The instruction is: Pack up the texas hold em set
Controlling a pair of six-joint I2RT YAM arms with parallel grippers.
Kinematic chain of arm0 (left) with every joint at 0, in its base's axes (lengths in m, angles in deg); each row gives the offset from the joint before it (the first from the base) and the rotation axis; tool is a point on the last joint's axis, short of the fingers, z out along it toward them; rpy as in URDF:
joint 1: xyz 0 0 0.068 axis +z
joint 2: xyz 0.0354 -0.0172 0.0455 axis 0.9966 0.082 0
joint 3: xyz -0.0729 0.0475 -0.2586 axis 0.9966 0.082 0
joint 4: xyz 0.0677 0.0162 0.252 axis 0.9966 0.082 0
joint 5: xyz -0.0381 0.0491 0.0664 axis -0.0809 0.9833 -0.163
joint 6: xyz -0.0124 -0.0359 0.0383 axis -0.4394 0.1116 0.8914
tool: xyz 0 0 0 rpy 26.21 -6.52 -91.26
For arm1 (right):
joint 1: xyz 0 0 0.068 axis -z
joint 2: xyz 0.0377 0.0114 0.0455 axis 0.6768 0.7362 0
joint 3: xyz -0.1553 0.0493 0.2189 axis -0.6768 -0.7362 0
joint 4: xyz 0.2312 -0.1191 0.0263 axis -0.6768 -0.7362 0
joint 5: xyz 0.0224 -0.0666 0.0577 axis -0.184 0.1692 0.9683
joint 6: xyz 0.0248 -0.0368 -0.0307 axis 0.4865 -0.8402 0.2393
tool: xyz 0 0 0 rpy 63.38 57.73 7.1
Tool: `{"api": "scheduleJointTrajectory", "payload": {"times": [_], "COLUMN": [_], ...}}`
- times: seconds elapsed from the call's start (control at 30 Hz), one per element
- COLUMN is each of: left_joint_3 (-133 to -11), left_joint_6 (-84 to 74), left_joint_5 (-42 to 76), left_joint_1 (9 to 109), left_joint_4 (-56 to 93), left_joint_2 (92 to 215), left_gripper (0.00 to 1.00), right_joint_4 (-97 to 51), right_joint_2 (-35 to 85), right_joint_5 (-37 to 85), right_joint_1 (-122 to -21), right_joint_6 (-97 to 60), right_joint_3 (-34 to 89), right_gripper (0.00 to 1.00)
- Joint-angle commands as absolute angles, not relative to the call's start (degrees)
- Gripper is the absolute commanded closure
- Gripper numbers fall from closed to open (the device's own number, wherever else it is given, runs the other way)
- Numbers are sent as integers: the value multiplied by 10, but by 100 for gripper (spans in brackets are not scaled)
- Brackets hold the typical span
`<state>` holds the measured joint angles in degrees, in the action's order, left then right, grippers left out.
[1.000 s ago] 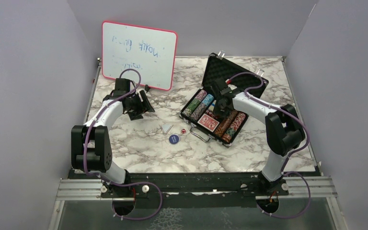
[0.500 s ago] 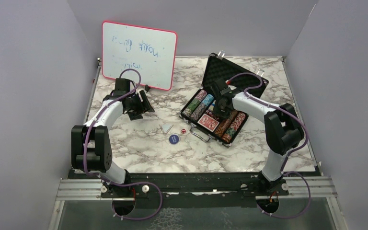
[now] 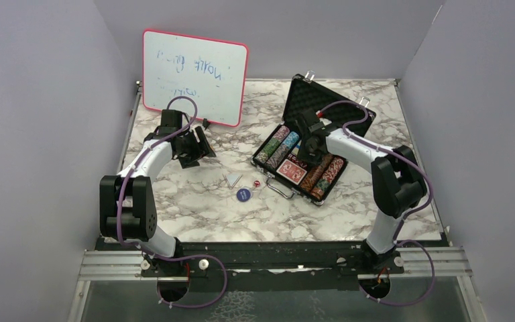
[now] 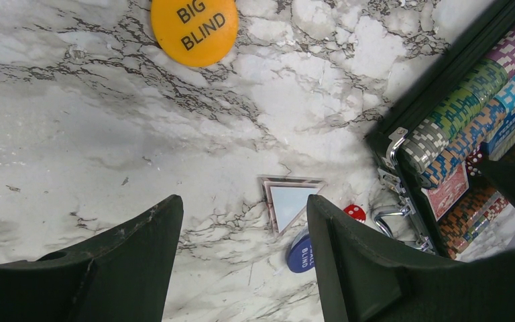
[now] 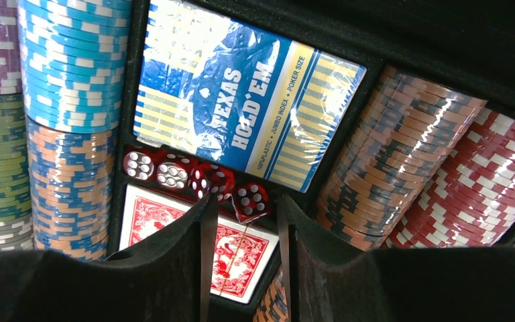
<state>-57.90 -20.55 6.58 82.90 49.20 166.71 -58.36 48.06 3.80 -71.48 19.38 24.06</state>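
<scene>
The black case (image 3: 336, 111) lies open at the right with striped chip stacks (image 5: 74, 64), a blue Texas Hold'em card box (image 5: 245, 94) and a red-backed deck (image 5: 235, 255) inside. My right gripper (image 5: 245, 213) hangs over the dice slot, open. A row of red dice (image 5: 174, 171) fills the slot, and one tilted die (image 5: 251, 200) lies just beyond my fingertips. Over the table at the left, my left gripper (image 4: 243, 208) is open and empty. The orange button (image 4: 194, 28), the blue button (image 4: 300, 253) and a loose red die (image 4: 355, 212) lie on the marble.
A pink-framed whiteboard (image 3: 194, 77) leans at the back left, just behind my left gripper (image 3: 191, 149). A small white triangular piece (image 3: 233, 178) lies near the blue button (image 3: 243, 194). The case handle (image 3: 280, 189) sticks out toward the loose die (image 3: 257, 184).
The right gripper has opened slightly wider over the case. The left arm has not moved.
</scene>
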Motion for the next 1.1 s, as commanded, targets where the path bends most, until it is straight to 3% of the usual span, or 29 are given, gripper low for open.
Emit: {"api": "scheduleJointTrajectory", "payload": {"times": [0.0,1.07], "left_joint_3": [-586,-590], "left_joint_6": [-200,-200], "left_joint_5": [75,73], "left_joint_1": [827,826], "left_joint_4": [490,491], "left_joint_2": [1666,1666], "left_gripper": [29,29], "right_joint_4": [-580,-547], "right_joint_2": [456,501], "right_joint_5": [25,77], "right_joint_1": [-713,-713], "right_joint_6": [194,191], "right_joint_3": [255,237], "right_gripper": [58,53]}}
